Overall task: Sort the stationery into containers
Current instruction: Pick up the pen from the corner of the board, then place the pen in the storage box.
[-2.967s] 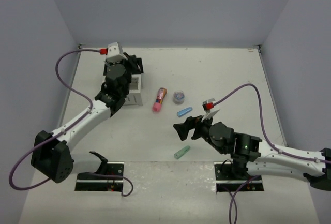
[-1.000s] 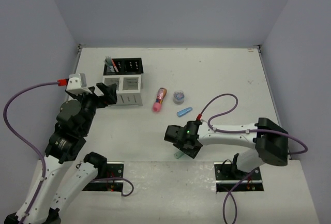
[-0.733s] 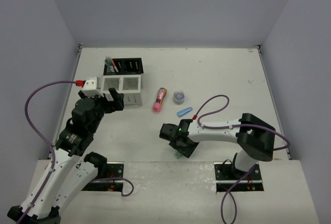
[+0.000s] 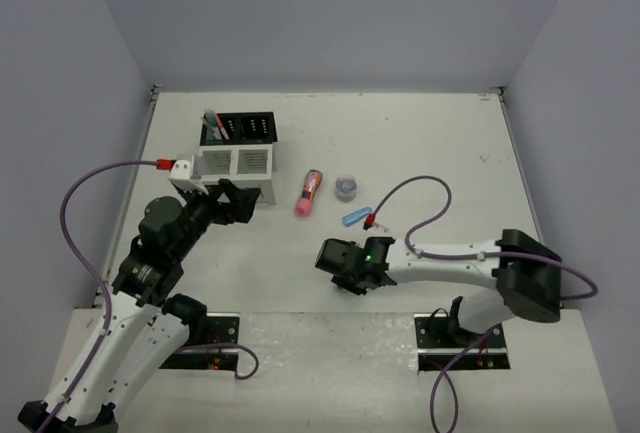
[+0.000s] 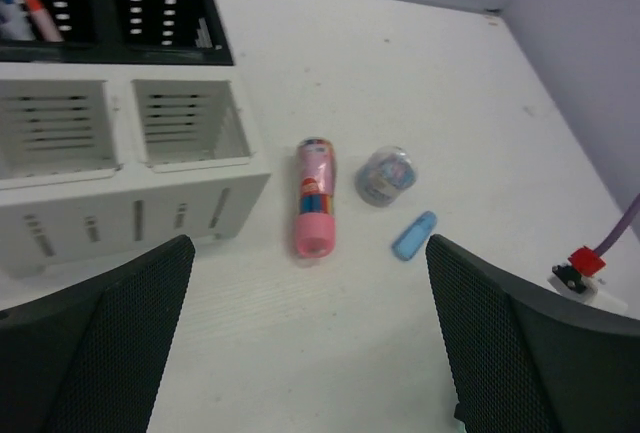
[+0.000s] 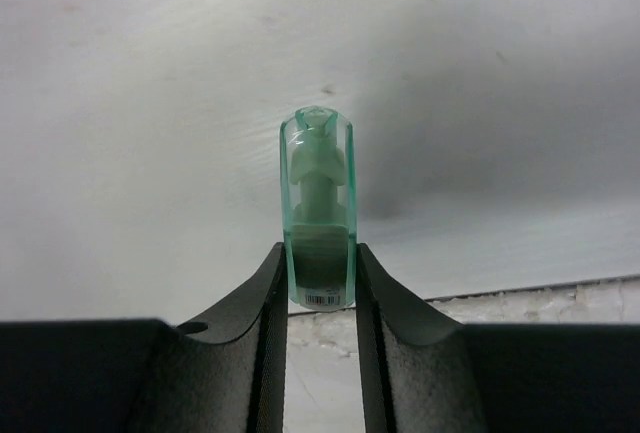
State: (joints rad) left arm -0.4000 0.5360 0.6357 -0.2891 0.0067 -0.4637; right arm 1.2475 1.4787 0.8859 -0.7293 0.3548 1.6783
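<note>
A green capsule (image 6: 318,208) is clamped between my right gripper's (image 6: 318,258) black jaws, its clear cap pointing away; the top view hides it under the right gripper (image 4: 346,271) near the table's front edge. On the table lie a pink patterned tube (image 4: 309,191) (image 5: 313,198), a small grey-blue roll (image 4: 347,188) (image 5: 386,174) and a blue capsule (image 4: 356,216) (image 5: 414,235). The containers stand at the back left: a black grid rack (image 4: 242,126) holding pens (image 4: 212,119), joined to a white slatted box (image 4: 240,161) (image 5: 130,193). My left gripper (image 4: 234,203) (image 5: 308,293) hovers open just in front of the box.
A seam where the table meets its front ledge (image 6: 520,298) runs just under the right gripper. The right arm's purple cable (image 4: 420,193) loops over the table right of the blue capsule. Purple walls enclose the table on three sides.
The right gripper has shut on the green capsule, which lay at the table's front edge a second ago. The left gripper has swung right, to the front of the white box.
</note>
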